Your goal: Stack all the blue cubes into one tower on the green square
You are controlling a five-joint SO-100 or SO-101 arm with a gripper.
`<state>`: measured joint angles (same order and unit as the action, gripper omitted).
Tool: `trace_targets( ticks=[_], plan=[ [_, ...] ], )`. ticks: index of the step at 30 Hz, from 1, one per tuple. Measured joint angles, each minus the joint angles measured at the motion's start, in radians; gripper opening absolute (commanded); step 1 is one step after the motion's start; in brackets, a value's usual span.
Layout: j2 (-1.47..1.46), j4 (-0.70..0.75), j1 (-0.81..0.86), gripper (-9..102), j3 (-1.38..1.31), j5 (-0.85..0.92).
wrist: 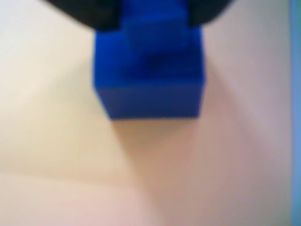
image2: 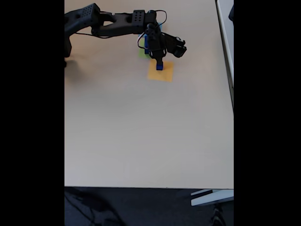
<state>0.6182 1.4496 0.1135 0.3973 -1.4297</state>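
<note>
fixed view: gripper (image2: 159,63) w/ blue cube (image2: 159,67) over orange square (image2: 161,73).

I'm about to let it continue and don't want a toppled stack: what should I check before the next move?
1. End effector at a blue cube: ok, it sits right over it in the fixed view.
2. Grip closed on that cube: ok; the wrist view is blurred, but shows the dark fingers at the top edge beside the blue.
3. Cube on the green square: not ok, it stands on the orange square.
4. Green square free to receive it: cannot tell, the arm covers most of it.
5. Number of cubes under the end effector: cannot tell; the wrist view hints at a smaller block on a larger one.
</note>
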Motion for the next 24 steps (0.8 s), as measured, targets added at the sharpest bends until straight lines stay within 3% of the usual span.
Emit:
trace_targets(
  ticks=[24],
  plan=[
    [-0.021, 0.0, -0.002, 3, -0.048, 0.012]
  ],
)
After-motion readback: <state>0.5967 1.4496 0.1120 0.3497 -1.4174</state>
